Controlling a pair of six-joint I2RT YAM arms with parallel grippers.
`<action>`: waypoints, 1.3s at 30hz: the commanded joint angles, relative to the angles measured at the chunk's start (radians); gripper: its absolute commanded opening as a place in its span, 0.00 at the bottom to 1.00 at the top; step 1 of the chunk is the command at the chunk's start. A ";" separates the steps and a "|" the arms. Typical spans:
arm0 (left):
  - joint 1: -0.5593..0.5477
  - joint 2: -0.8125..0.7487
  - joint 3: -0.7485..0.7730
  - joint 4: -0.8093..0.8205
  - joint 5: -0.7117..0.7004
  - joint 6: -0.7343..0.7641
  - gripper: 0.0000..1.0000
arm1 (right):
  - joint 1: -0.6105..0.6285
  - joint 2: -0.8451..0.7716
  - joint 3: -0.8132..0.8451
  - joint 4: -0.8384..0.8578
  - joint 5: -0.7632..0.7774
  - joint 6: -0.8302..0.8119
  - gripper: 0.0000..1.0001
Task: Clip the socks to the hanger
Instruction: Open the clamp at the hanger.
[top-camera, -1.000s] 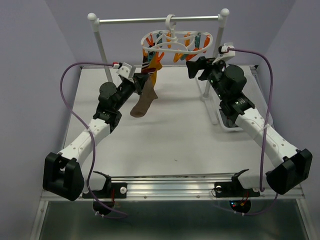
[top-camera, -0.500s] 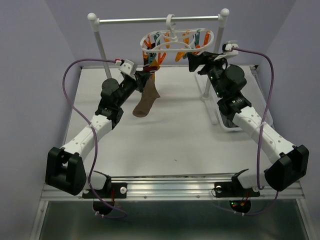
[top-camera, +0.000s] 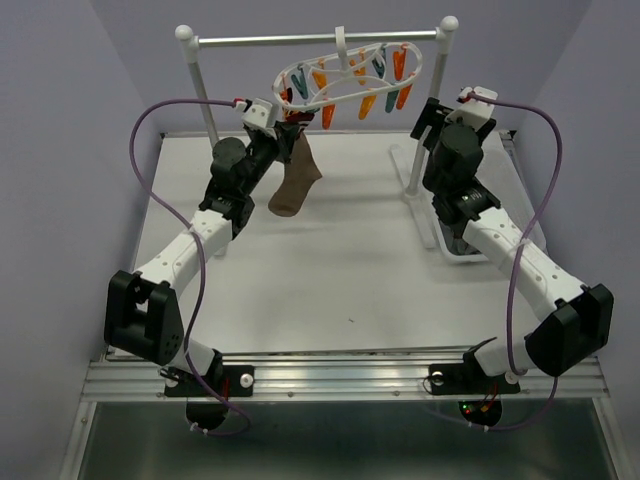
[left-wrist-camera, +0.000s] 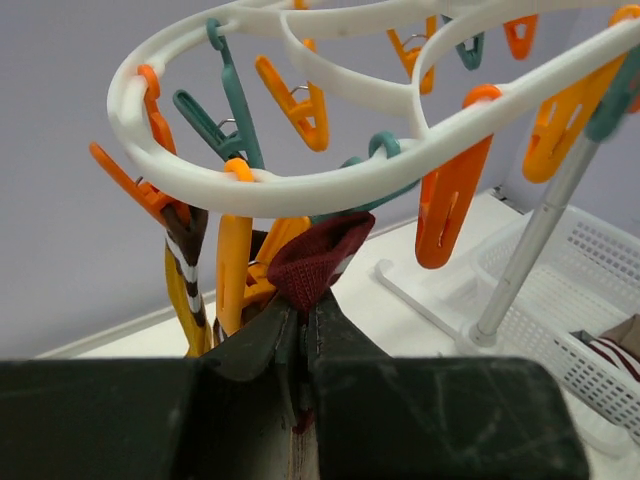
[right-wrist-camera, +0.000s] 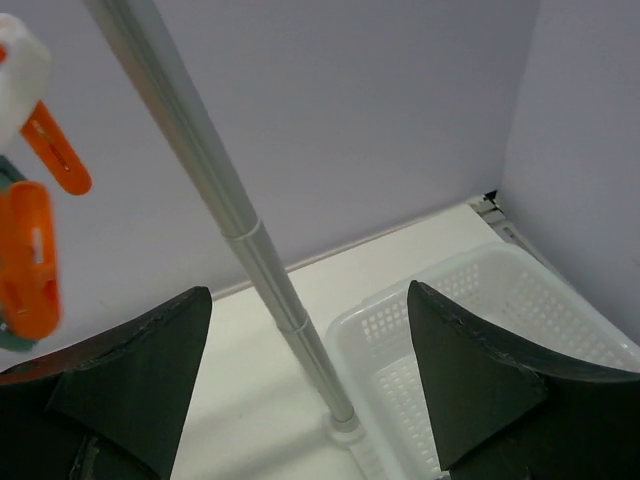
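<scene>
The white oval hanger (top-camera: 345, 78) hangs tilted from the rail, its orange and teal clips dangling. My left gripper (top-camera: 287, 128) is just under its left end, shut on the dark red cuff (left-wrist-camera: 318, 258) of a brown sock (top-camera: 295, 183) that hangs below it. In the left wrist view the cuff sits right under the hanger ring (left-wrist-camera: 330, 180), beside an orange clip (left-wrist-camera: 233, 255). A mustard sock with a striped cuff (left-wrist-camera: 184, 268) hangs clipped at the left. My right gripper (top-camera: 424, 121) is open and empty, right of the hanger by the rail post (right-wrist-camera: 262, 245).
The silver rail (top-camera: 270, 40) on white posts spans the back of the table. A white plastic basket (right-wrist-camera: 500, 320) stands at the right behind the post foot (top-camera: 410, 190); a striped sock (left-wrist-camera: 618, 340) lies in it. Purple cables loop from both wrists.
My left gripper moved level with the brown sock toward the hanger's left end. My right gripper drew back right from the hanger to the post. The hanger now tilts, right side higher.
</scene>
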 joint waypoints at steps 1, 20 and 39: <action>0.006 0.015 0.083 0.051 -0.092 0.025 0.00 | 0.003 -0.058 0.008 0.022 -0.232 -0.058 0.86; 0.006 -0.029 0.138 0.052 -0.196 0.099 0.00 | 0.003 -0.010 0.010 0.010 -1.114 -0.007 1.00; 0.005 -0.053 0.127 0.060 -0.121 0.045 0.00 | 0.003 -0.157 -0.185 -0.045 -0.695 0.050 1.00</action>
